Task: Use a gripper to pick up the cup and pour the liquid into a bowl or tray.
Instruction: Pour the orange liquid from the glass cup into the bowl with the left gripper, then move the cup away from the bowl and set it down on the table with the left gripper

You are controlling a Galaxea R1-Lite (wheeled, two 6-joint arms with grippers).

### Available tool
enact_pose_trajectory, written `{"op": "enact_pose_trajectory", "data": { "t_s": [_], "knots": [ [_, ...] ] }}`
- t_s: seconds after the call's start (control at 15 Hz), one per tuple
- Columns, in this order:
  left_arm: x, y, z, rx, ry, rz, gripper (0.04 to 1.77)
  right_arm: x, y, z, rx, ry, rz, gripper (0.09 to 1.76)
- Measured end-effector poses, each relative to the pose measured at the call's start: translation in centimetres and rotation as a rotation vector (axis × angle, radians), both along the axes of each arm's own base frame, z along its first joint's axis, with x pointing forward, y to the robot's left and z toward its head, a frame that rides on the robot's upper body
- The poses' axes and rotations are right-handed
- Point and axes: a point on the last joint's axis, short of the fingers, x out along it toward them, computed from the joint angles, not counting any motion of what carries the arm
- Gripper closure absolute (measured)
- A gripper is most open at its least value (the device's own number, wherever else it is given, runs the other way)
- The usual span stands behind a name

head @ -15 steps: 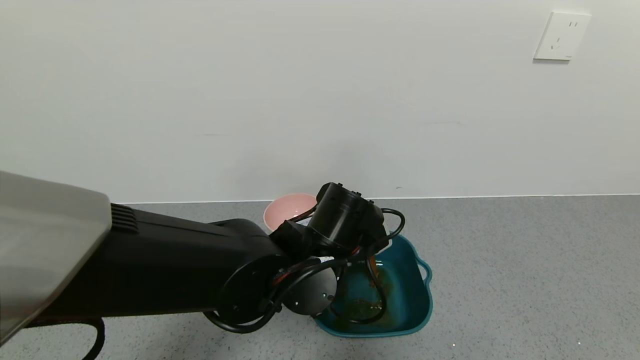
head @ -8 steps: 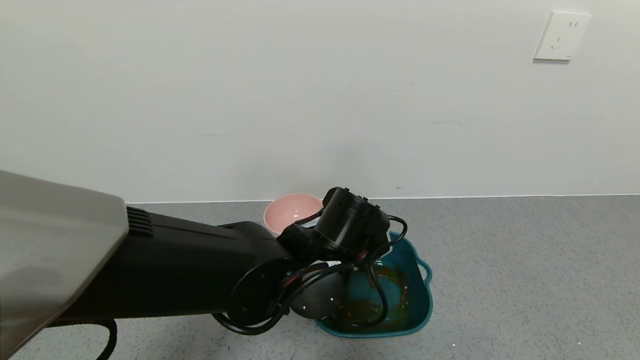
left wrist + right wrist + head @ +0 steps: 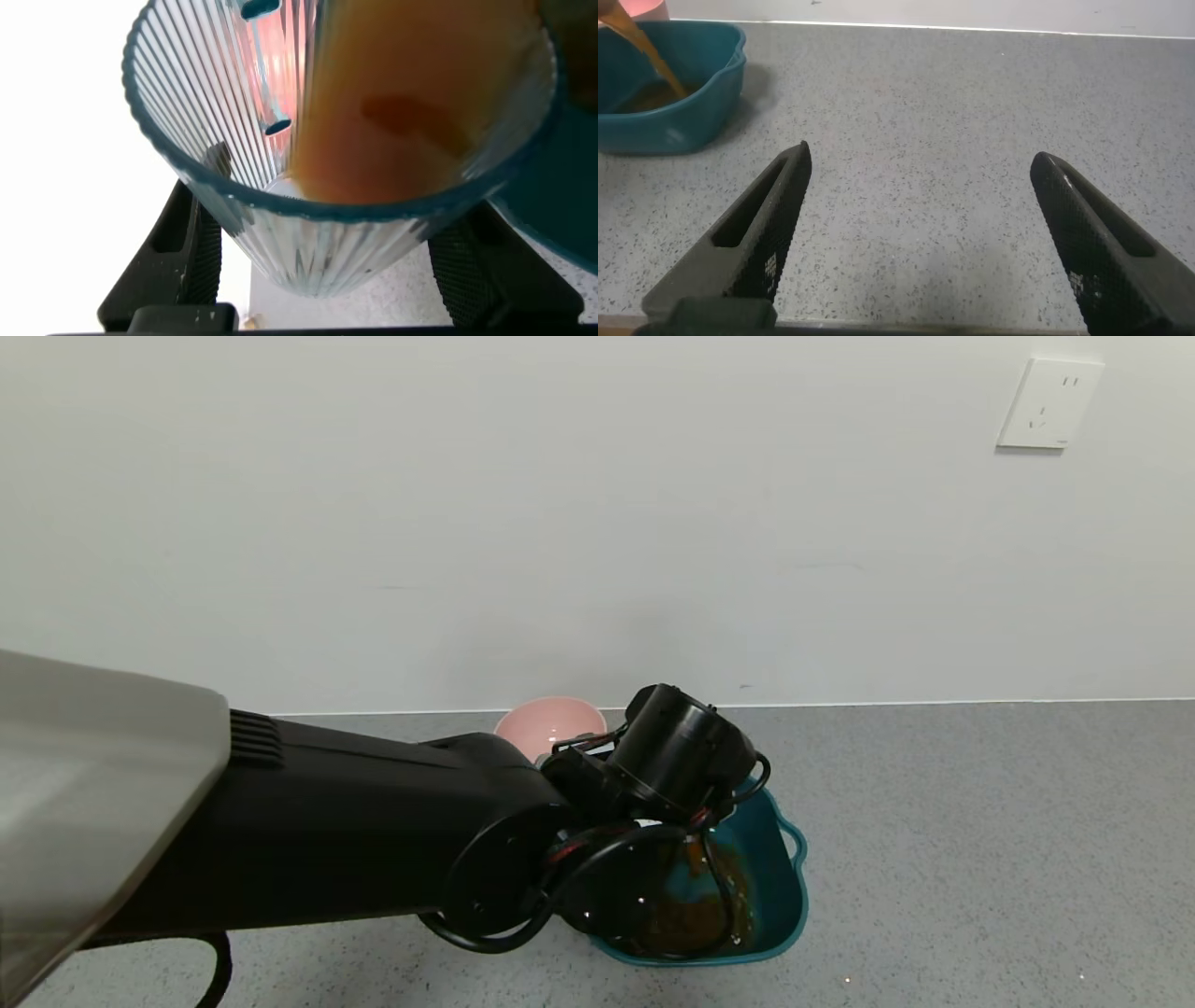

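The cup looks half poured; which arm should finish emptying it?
The left. Its gripper is clamped on the tilted cup above the teal basin, with liquid streaming in. The right gripper hangs open over bare counter, away from the basin.

Head high; wrists close, low.

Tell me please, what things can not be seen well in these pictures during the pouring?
- The cup: hidden in the head view behind the left arm's wrist and cables; only the left wrist view shows it, cut off at the top edge.
- The left gripper: its fingers show only in part beside the cup.
- The teal basin: its near-left part is covered by the arm in the head view, so the liquid level is unclear.
- The pink bowl: half hidden behind the arm.
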Motion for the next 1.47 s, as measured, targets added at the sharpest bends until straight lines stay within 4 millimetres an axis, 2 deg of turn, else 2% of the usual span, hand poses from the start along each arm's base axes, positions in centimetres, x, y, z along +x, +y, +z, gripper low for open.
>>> {"op": "enact_pose_trajectory", "data": {
  "t_s": [1.47],
  "knots": [
    [-0.9,-1.5,-0.6,0.236,-0.095,0.091,0.55,0.0,0.0,0.0,-0.001,0.0,0.0,0.14]
  ]
}}
